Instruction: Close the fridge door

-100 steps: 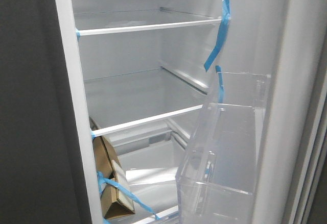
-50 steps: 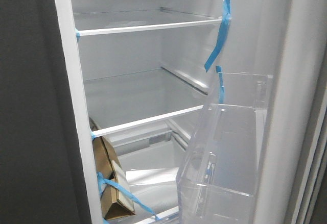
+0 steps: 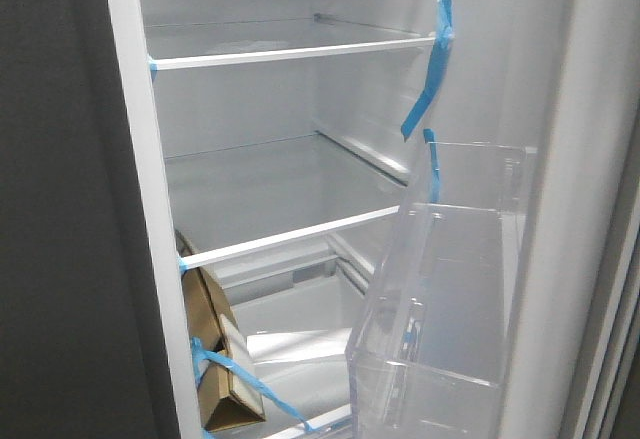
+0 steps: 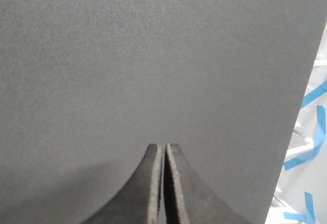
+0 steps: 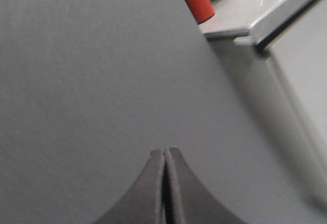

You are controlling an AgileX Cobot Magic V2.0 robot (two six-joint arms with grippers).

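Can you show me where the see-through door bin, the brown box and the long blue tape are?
clear door bin (image 3: 440,289), front view, its clear side wall.
brown box (image 3: 212,354), front view, its brown side.
blue tape strip (image 3: 432,59), front view, mid-strip.

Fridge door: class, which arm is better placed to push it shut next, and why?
Probably the right. The right gripper, jaws shut, faces a dark-grey panel, likely the open fridge door on the right. The left gripper faces the closed twin door.

Left end effector (image 4: 164,183) pressed closed, facing dark-grey panel (image 4: 153,60)
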